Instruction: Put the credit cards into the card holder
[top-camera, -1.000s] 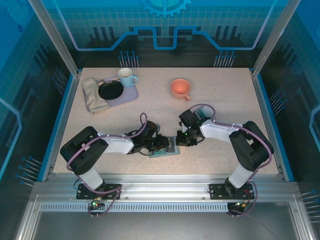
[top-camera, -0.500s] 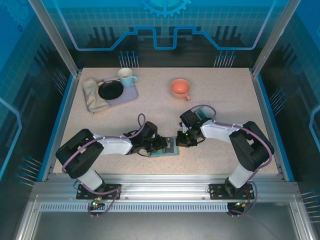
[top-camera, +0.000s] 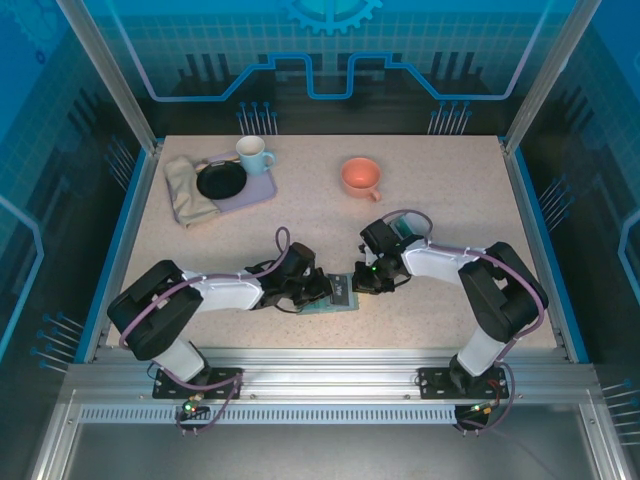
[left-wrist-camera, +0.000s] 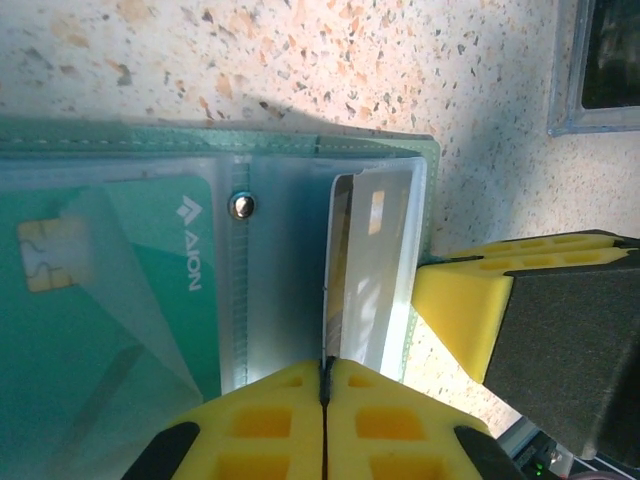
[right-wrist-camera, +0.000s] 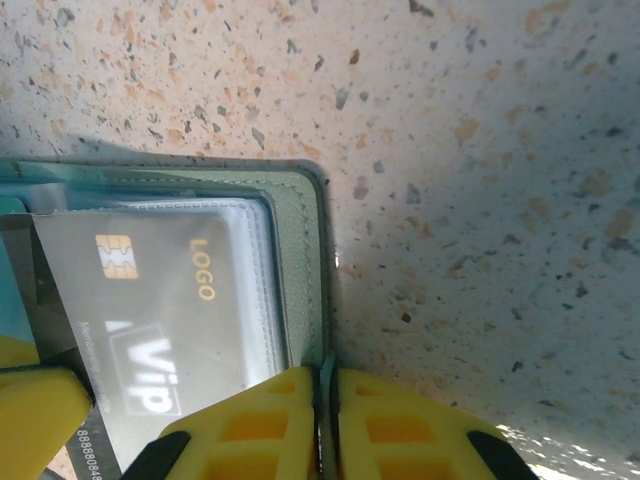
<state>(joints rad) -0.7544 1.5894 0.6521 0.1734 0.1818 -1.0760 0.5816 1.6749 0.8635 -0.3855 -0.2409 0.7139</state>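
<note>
The grey-green card holder (top-camera: 338, 297) lies open on the table between my two grippers. In the left wrist view a teal credit card (left-wrist-camera: 100, 300) sits under its clear sleeves. My left gripper (left-wrist-camera: 325, 368) is shut on the edge of another credit card (left-wrist-camera: 372, 265), which stands partly inside the right-hand sleeve. The right wrist view shows this card as dark, with LOGO and VIP lettering (right-wrist-camera: 165, 330), under the clear sleeve. My right gripper (right-wrist-camera: 325, 385) is shut on the card holder's outer edge (right-wrist-camera: 302, 250). From above, the left gripper (top-camera: 320, 291) and the right gripper (top-camera: 361, 283) flank the holder.
A clear plastic box (left-wrist-camera: 598, 65) lies just beyond the holder. At the back left are a lilac tray (top-camera: 262, 188) with a black plate and a pale blue mug (top-camera: 253, 154), plus a folded cloth (top-camera: 185, 190). An orange cup (top-camera: 360, 177) stands at the back middle.
My left gripper's jaws have closed, and the left arm has shifted slightly. The right arm and the card holder have stayed in place.
</note>
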